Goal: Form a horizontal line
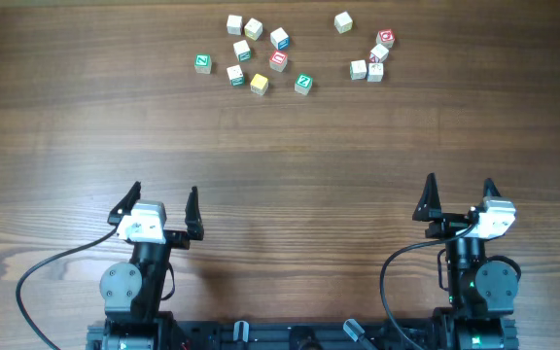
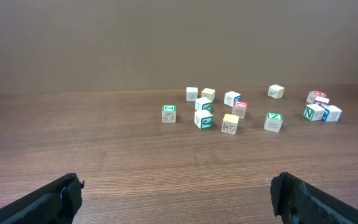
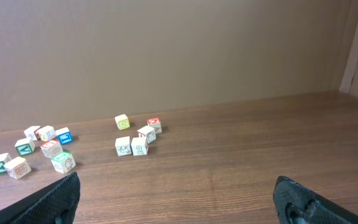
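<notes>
left gripper (image 1: pixel 164 191): jaws spread wide, nothing held, set at the lower left of the overhead frame
right gripper (image 1: pixel 459 181): jaws spread wide too, nothing held, set at the lower right
horizontal line: no row of three is seen; the task is judged as not begun
left group of cubes (image 1: pixel 278 61): nine scattered at the upper middle, mostly apart and turned at odd angles
right group of cubes (image 1: pixel 379 52): five just right of centre at the top, one set apart above the rest
pair of cubes (image 1: pixel 360 69): touching side by side at the bottom of the right group; judged a likely start for the row
table (image 1: pixel 280 146): bare wood between grippers and cubes
risk, crowding: neighbours may be knocked by wide fingers when a cube is reached for in a tight group
risk, twist: a cube gripped across its corners may be turned or squeezed out
risk, placing: the touching pair may be nudged askew when a third cube is pressed against it
risk, arms: a clash is possible if both are sent to the same group
</notes>
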